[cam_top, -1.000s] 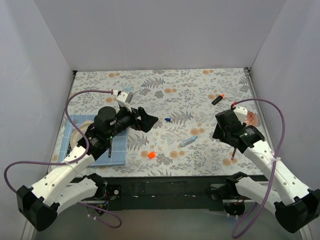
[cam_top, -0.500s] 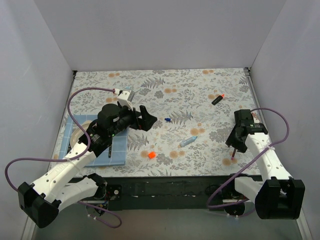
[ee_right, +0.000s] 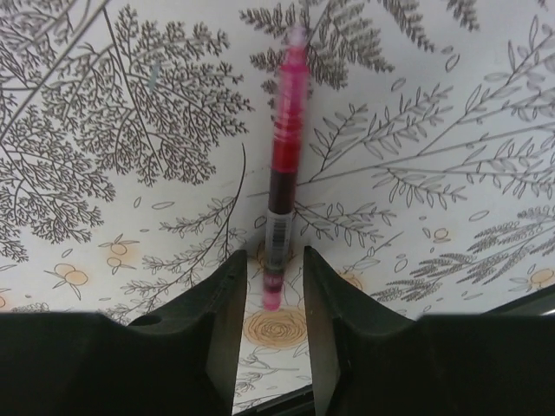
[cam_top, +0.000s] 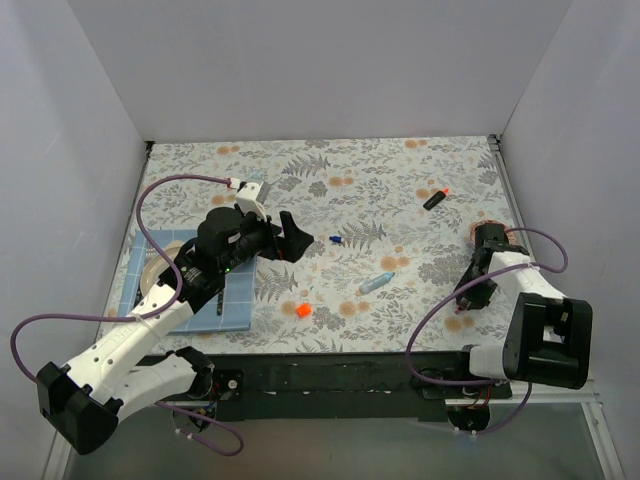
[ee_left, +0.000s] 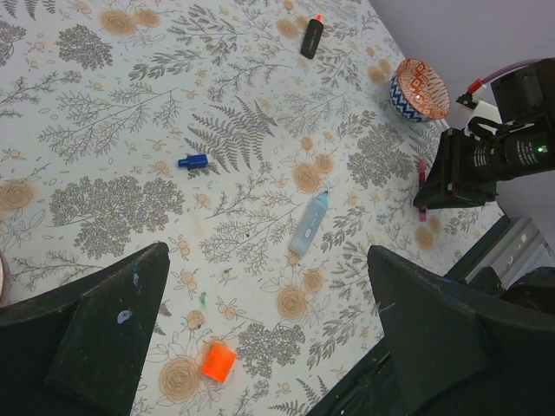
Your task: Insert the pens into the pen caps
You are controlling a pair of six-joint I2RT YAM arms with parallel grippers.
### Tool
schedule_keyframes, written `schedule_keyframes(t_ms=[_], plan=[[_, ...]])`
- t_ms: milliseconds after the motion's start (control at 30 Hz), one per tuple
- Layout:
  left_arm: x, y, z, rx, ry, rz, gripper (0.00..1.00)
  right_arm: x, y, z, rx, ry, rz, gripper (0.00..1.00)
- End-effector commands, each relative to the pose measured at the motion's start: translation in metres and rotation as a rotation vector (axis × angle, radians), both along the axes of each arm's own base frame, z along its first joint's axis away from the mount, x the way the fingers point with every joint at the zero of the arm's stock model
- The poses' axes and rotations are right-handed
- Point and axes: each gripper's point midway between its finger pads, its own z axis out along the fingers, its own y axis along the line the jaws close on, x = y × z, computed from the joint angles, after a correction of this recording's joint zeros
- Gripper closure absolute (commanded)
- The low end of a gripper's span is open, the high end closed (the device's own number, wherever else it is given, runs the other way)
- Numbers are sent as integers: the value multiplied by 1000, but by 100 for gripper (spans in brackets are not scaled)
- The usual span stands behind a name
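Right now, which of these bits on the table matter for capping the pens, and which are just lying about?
For the job: light blue pen, black pen, pink pen, orange cap, dark blue cap.
Just lying about: patterned bowl, blue mat.

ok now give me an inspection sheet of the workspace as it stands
surface: floral-print tabletop
job's things: light blue pen, black pen, pink pen, orange cap, dark blue cap, all lying apart
clutter: patterned bowl, blue mat
end effectors: left end effector open, empty; right end effector straddles the pink pen, grip unclear
cables: purple cables loop off both arms
surroundings: plain walls on three sides
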Motion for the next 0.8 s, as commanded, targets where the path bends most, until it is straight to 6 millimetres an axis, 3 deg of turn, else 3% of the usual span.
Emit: schedule_keyframes(t_ms=[0,100,200,267,333,433,600,767], plan=[[2,2,17,-16,-28,15,2,7,-3,-15,14,0,30,63],[3,2,18,-14,-32,17,2,6,-4,-20,7,1,34,69],[4,3,17,-10,-33,24,2,7,-5,-21,-1,-22,33,81],[4,4,18,-13,-37,27,2,12,-2,-19,8,-57,45,96],[4,3,17,-11,-41,23,2,15,2,-15,22,-81,60,99],[4,4,15,-10,-49,23,2,24,13,3,31,-154,113,99],[5,4,8,11,-41,23,2,39,35,50,62,-346,173,99],[12,-18,4,-22,79,-15,8,65,90,111,175,-585,315,99]])
